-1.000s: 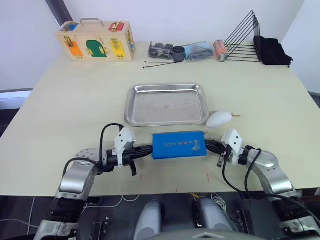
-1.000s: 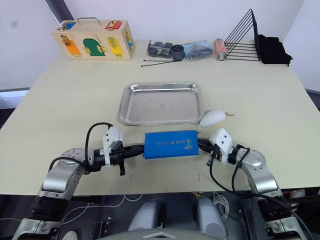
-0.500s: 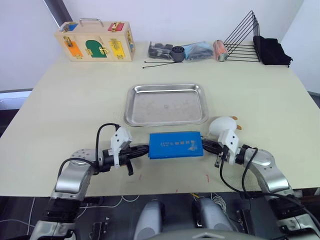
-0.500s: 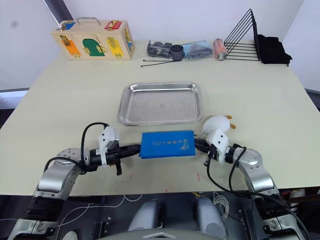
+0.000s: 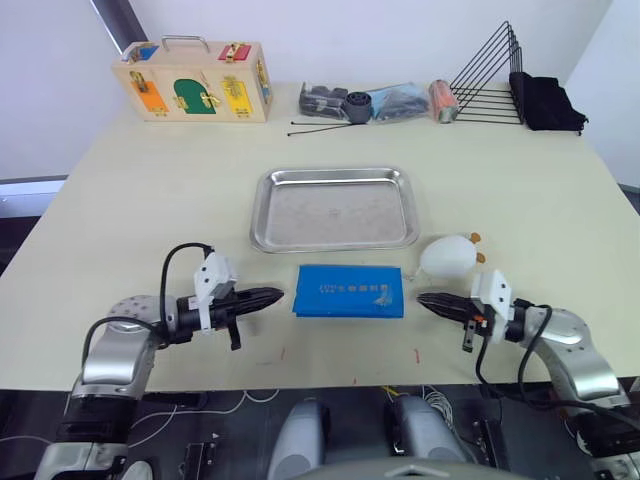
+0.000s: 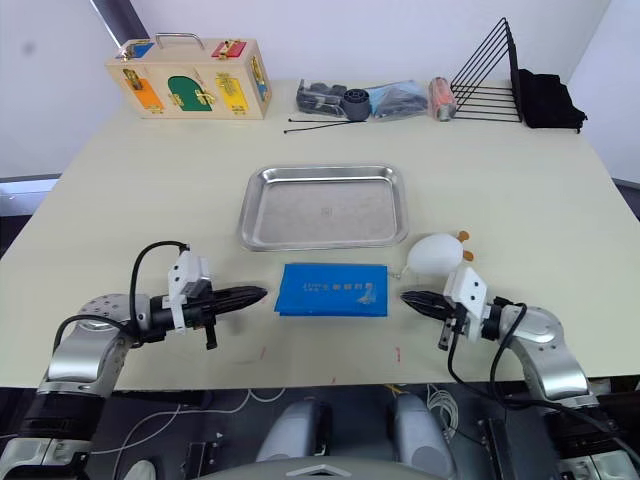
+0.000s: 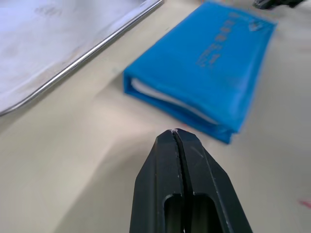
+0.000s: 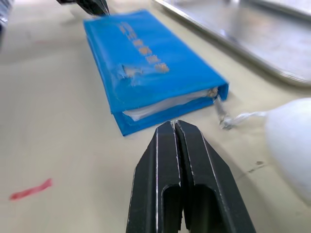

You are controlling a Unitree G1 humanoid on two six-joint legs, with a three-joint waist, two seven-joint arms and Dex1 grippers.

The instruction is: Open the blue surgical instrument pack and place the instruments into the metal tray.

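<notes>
The blue surgical instrument pack (image 5: 349, 291) lies closed and flat on the table, just in front of the empty metal tray (image 5: 333, 208). Its white lining shows along the edge (image 7: 170, 99). The instruments are hidden inside it. My left gripper (image 5: 280, 294) is shut, its tip a short way left of the pack and apart from it. My right gripper (image 5: 421, 299) is shut too, pointing at the pack's right end with a small gap between them. Each wrist view shows its own fingers (image 8: 177, 127) pressed together, with the pack (image 8: 150, 73) beyond.
A white egg-shaped plush toy (image 5: 449, 257) rests right of the pack, close to my right gripper. At the table's back stand a wooden latch box (image 5: 192, 82), bagged parts with black cable ties (image 5: 350, 104), a black wire rack (image 5: 488, 72) and black cloth (image 5: 545, 102).
Both grippers have let go of the pack's ends and drawn back outward, the left to the left and the right to the right. The pack now lies free on the table.
</notes>
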